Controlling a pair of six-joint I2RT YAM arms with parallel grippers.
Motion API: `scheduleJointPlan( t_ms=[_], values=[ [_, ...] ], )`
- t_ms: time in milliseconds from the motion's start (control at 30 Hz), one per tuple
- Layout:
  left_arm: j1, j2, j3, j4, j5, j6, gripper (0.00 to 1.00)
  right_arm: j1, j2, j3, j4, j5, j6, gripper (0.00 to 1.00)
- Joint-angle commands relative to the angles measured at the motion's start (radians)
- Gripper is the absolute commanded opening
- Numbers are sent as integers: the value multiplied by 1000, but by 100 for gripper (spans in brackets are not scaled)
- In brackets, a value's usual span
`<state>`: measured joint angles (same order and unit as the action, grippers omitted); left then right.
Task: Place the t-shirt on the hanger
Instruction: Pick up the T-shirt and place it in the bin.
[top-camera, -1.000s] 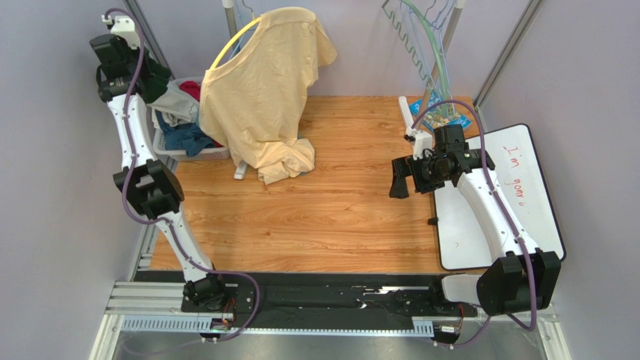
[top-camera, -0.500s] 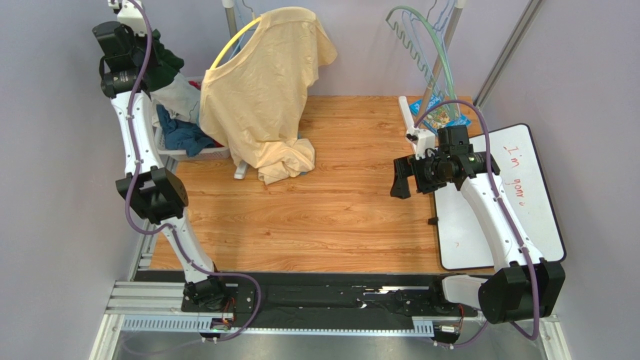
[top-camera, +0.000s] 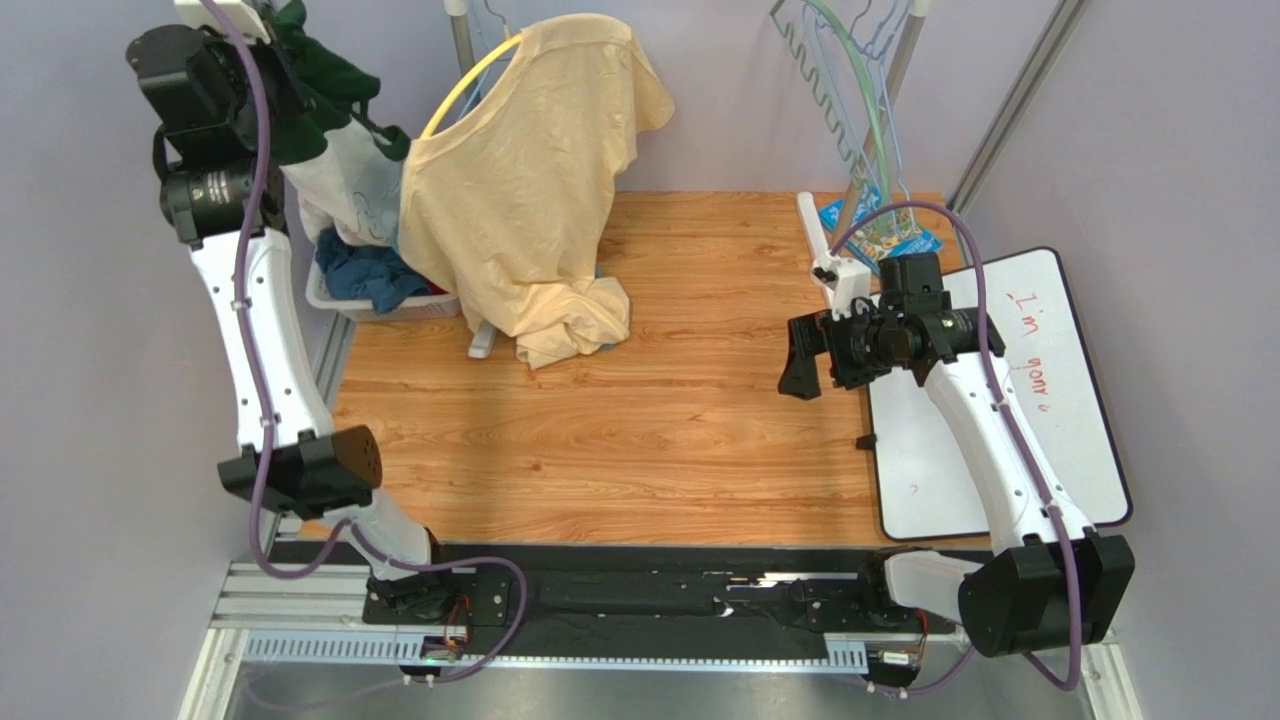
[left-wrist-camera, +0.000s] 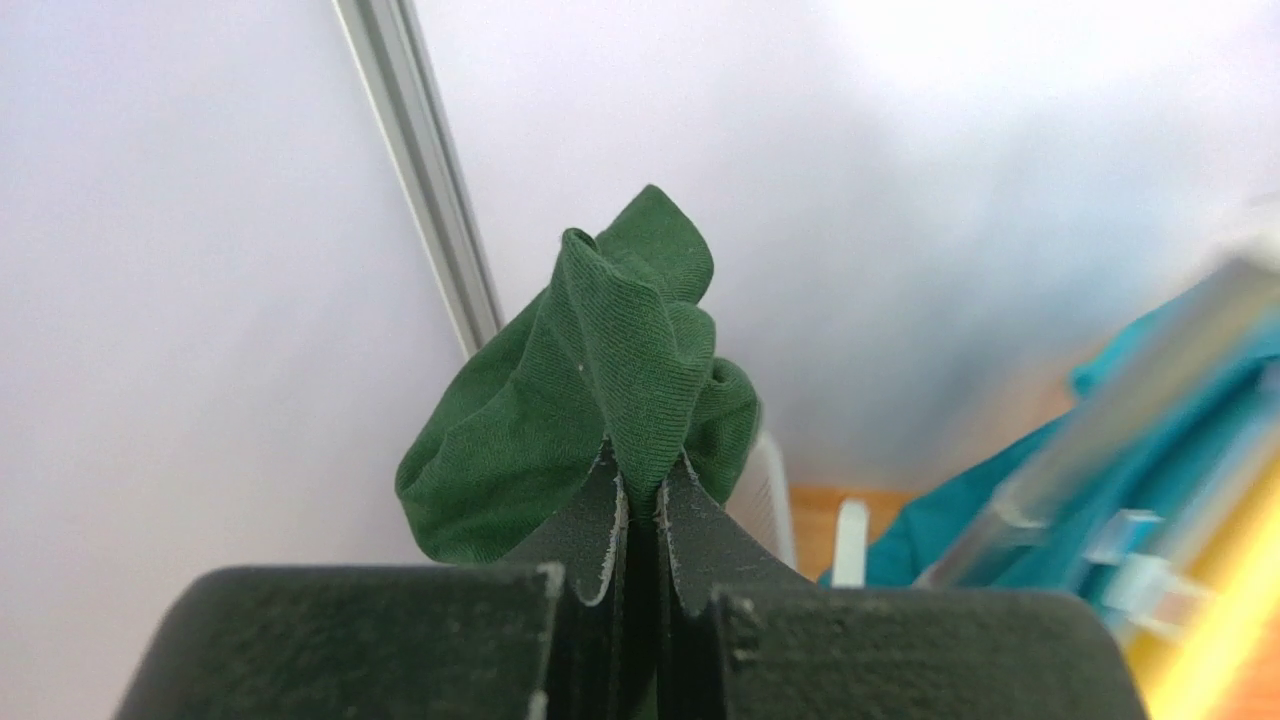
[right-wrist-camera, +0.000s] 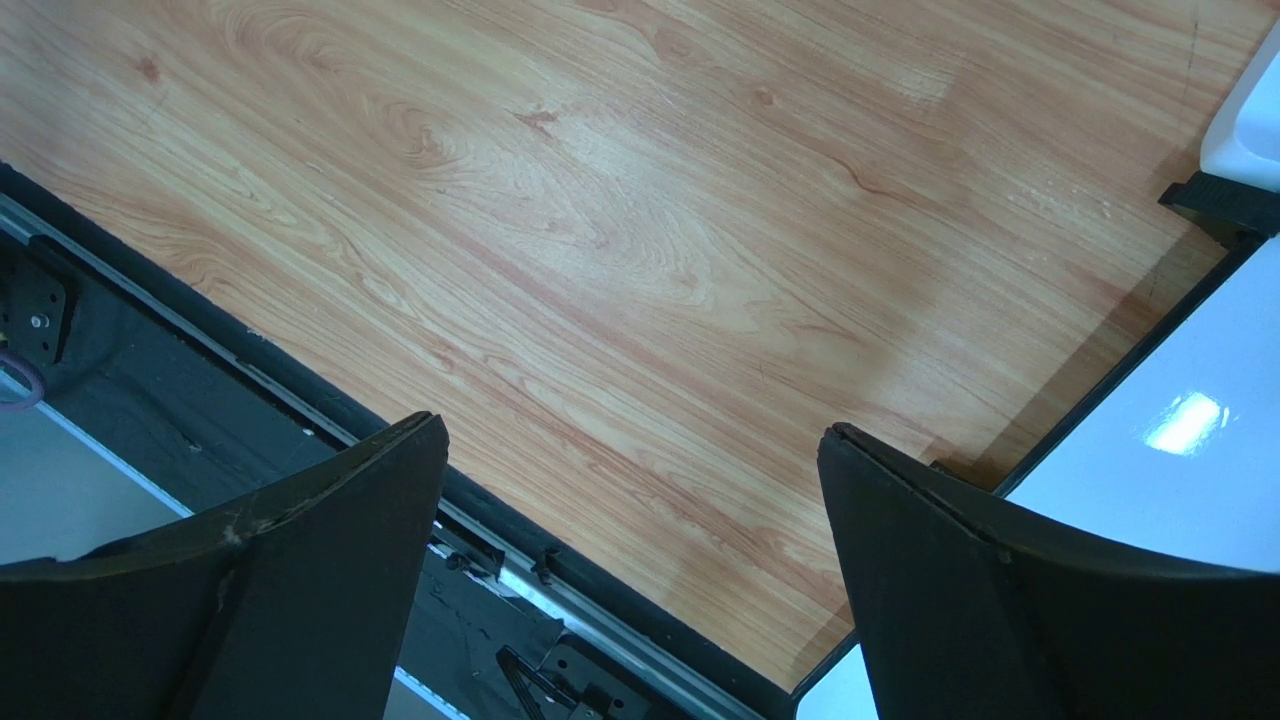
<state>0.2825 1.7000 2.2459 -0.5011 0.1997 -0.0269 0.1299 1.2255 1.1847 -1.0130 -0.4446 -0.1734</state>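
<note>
Held by a green fold in clamped left fingers (left-wrist-camera: 589, 528), right fingers (right-wrist-camera: 323, 563) spread, the t-shirt (top-camera: 353, 168) is best raised clear of the basket (top-camera: 406, 306) first.

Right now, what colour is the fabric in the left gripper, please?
The t-shirt fabric is dark green; left wrist view.
</note>
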Motion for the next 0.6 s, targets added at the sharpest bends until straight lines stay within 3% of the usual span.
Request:
scheduleJointPlan(
  t_ms=[0, 100, 367, 567],
  values=[
    [-8, -160, 55, 75, -77, -21, 0, 5, -63, 9, 27, -34, -11, 100],
    [-8, -212, 112, 78, -121, 1, 0, 4, -89, 0, 27, -40, -11, 100],
    [-9, -400, 124, 70, -48, 25, 0, 5, -126, 10, 30, -37, -24, 100],
    [-9, -471, 150, 0, 114, 4, 0, 5, -121, 27, 30, -68, -26, 100]
  ],
)
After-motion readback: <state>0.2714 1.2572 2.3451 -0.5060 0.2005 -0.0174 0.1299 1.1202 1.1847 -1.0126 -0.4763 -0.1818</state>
